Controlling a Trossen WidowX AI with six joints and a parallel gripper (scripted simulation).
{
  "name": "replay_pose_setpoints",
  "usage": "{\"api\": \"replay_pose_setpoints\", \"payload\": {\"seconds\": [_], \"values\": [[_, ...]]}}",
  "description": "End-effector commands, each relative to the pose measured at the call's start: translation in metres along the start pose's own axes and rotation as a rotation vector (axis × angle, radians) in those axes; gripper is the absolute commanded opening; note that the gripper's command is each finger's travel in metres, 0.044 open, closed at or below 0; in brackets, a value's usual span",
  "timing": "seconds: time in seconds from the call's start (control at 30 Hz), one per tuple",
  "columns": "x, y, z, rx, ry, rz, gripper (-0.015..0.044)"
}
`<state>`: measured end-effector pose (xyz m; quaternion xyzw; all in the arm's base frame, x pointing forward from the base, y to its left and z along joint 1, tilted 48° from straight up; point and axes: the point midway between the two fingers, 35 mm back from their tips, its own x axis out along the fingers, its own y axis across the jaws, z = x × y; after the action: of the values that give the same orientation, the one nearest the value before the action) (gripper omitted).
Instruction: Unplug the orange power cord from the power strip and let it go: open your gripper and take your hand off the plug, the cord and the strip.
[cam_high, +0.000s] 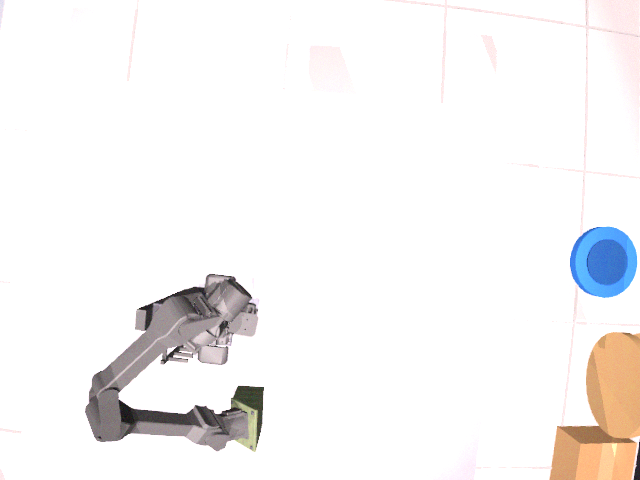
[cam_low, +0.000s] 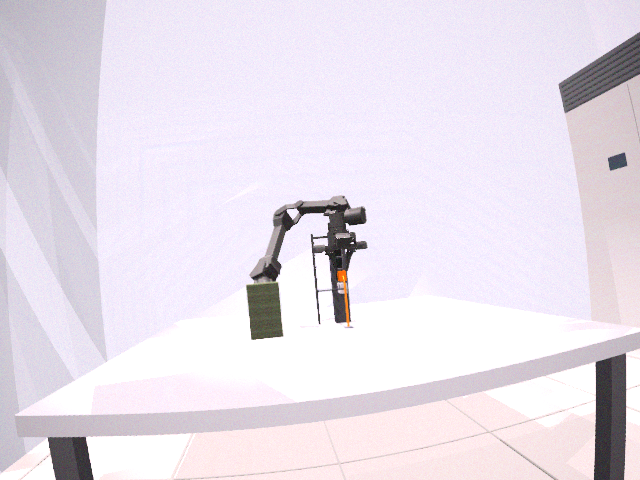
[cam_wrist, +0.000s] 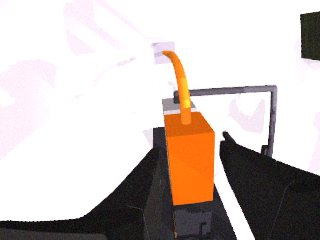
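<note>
Orange power cord (cam_low: 346, 304) (cam_wrist: 182, 85) drops from its orange plug (cam_low: 341, 275) (cam_wrist: 192, 165) to the top of a white desk (cam_low: 330, 413), well back from the front edge. The plug is at the lower front of a dark power strip (cam_high: 147, 316) (cam_low: 339, 310) (cam_wrist: 159, 137) that rises steeply from the desk, nearer the back edge than the front; how firmly the plug is seated cannot be made out. The gripper (cam_high: 222, 330) (cam_low: 341, 266) (cam_wrist: 190, 151) points down, its fingers partly spread on either side of the plug without pinching it; white shows between plug and one finger. A thin dark frame (cam_low: 315, 279) (cam_wrist: 274, 115) stands beside the strip. In the exterior view, a green block (cam_high: 253, 434) (cam_low: 264, 312) (cam_wrist: 311, 37) supports the arm (cam_high: 139, 356) (cam_low: 276, 242), closer to the desk's front edge.
</note>
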<state>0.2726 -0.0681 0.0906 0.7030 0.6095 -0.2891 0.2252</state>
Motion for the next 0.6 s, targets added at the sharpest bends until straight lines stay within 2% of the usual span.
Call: {"api": "replay_pose_setpoints", "payload": {"seconds": [0.0,0.13,0.27,0.57], "values": [[0.0063,-0.0006,-0.0015,0.002,0.005,0.0,0.016],[0.0088,-0.0007,-0.0015,0.002,0.005,0.0,0.016],[0.0063,-0.0004,-0.0005,0.0,0.001,-0.002,0.0055],[0.0063,-0.0003,-0.0002,0.0,0.001,-0.002,0.0]]}}
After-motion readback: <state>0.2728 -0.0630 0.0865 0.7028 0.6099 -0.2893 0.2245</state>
